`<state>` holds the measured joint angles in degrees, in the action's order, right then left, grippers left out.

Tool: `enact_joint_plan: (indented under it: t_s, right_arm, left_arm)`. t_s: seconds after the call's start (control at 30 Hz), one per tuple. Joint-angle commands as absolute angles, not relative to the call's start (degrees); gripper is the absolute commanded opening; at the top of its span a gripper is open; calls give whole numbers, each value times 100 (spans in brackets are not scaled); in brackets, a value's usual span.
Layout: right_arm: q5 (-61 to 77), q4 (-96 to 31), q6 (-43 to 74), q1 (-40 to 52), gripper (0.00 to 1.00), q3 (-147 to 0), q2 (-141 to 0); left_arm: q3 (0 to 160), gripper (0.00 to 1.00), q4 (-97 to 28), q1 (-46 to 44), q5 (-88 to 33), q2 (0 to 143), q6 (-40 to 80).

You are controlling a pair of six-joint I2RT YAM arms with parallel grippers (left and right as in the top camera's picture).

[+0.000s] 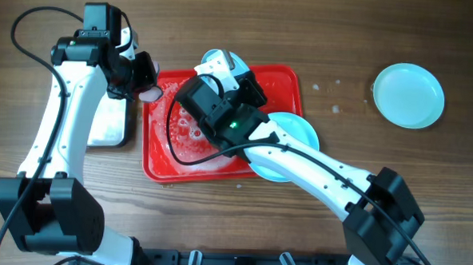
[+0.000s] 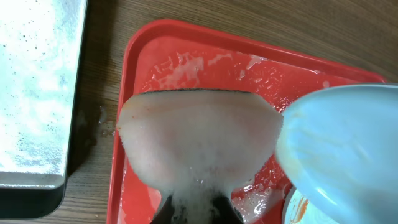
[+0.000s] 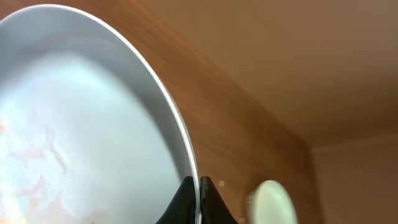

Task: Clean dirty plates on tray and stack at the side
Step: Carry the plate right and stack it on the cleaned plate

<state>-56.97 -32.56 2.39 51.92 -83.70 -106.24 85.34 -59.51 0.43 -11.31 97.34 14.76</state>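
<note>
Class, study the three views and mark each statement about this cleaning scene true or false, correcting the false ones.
1. The left gripper is shut on a sponge. True.
2. The right gripper is empty. False: the right gripper is shut on the rim of the held plate.
3. The held plate is spotless. False: faint orange smears show on it.
4. A far plate lies on the table, off the tray. True.
5. The pan sits on the right arm's side of the tray. False: the pan is on the left arm's side.
</note>
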Motion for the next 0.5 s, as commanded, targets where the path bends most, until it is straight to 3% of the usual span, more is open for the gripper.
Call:
enact_joint_plan:
  t_s: [0.0, 0.03, 0.17, 0.4, 0.47]
  right_arm:
    - [-6318, -3127, 954, 5017, 4, -8326, -10726]
    - [-6429, -2978, 838, 4864, 4, -8346, -10606]
    - [-4204, -3190, 1170, 3795, 4, -8361, -9944]
    - [1433, -3918, 1345, 1306, 4, -8361, -9574]
    - [2416, -4141, 1120, 794, 4, -8359, -9581]
  left_arm:
    - [8495, 4, -5935, 36, -1079, 9751, 1549]
    - [8495, 4, -5933, 36, -1079, 9751, 1549]
    - [8495, 4, -5929, 36, -1079, 9751, 1549]
    - [8495, 4, -5931, 36, -1081, 9751, 1549]
    - [8495, 4, -5931, 36, -1081, 9751, 1551]
